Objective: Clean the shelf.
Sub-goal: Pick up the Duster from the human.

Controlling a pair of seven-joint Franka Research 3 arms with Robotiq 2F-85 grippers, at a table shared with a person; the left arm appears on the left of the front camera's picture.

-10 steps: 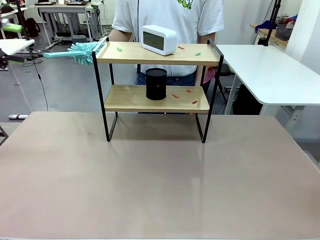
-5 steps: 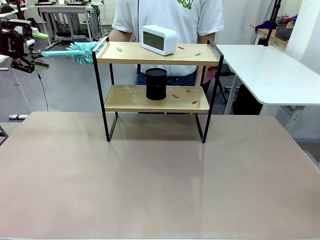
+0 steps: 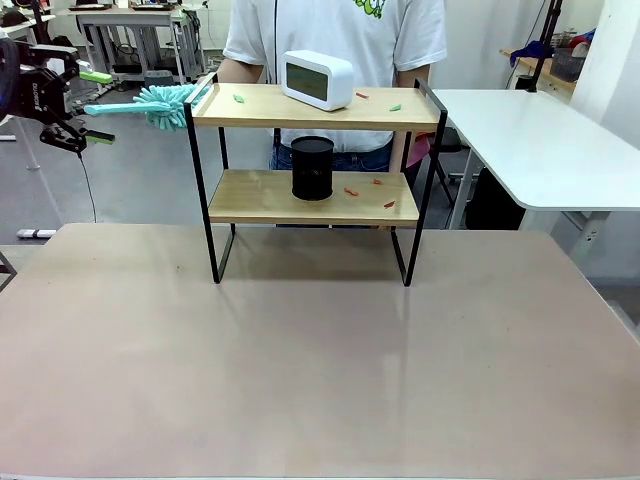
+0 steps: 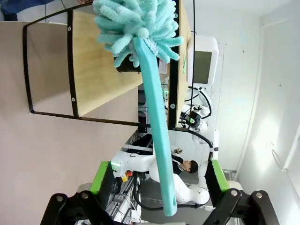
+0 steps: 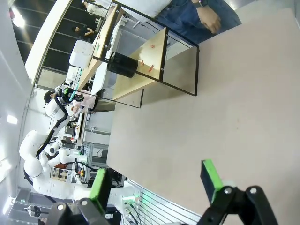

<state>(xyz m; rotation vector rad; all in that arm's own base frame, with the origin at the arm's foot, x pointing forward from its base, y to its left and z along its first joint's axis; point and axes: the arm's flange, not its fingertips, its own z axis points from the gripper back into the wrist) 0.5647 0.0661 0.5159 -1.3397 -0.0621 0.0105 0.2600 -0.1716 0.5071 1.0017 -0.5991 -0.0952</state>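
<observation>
Hovering at far left, level with the shelf's top board: left gripper (image 3: pixel 85 108), fingers spread wide. The handle end of the teal duster (image 3: pixel 160 102) sits between them. The left wrist view shows the handle (image 4: pixel 154 117) with a gap to each green pad (image 4: pixel 103 176), so there is no pinch. The duster's fluffy head is against the left end frame of the shelf (image 3: pixel 255 196) at top-board height. Can't tell what carries its weight.

The shelf stands on the beige table (image 3: pixel 300 370) at far middle, all four legs down. A person (image 3: pixel 335 30) stands just behind it.

- **Top board:** white clock (image 3: pixel 318 79) at middle, with small green scraps (image 3: pixel 239 98) and a red one either side.
- **Lower board:** black cup (image 3: pixel 312 168) at middle, with red scraps (image 3: pixel 350 191) to its right.

Right gripper (image 5: pixel 156 180) has its fingers apart with nothing between them. It hangs over bare tabletop, well apart from the shelf (image 5: pixel 140 70).
</observation>
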